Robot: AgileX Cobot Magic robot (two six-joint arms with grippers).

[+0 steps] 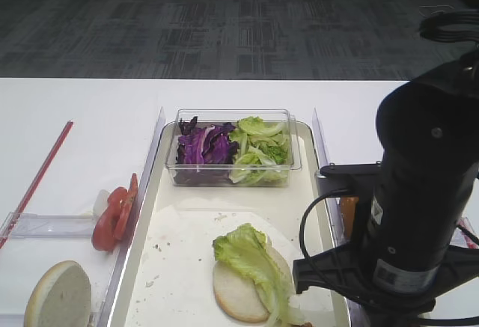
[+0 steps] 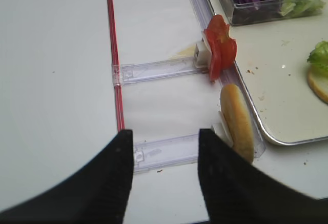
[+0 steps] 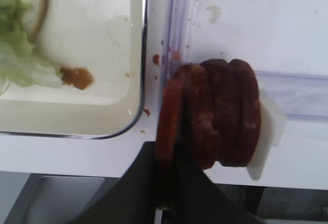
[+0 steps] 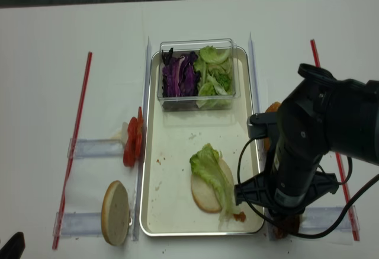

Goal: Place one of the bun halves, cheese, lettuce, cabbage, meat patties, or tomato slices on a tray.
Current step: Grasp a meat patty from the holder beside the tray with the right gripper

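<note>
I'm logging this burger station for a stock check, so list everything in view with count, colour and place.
tray: one, cream with silvery rim, table centre.
bun halves: two; a pale one on the tray under a leaf, another standing in the left rack.
lettuce: one light green leaf on the tray bun; more in the box.
cabbage: purple shreds, left half of the box.
clear box: one, far end of the tray.
tomato slices: small red stack, left rack beside the tray.
meat patties: about four, reddish-brown, on edge in the right rack.
red strips: two, table's left and right sides.
right gripper: black, shut on the outermost patty.
left gripper: black, open, over the left racks.
</note>
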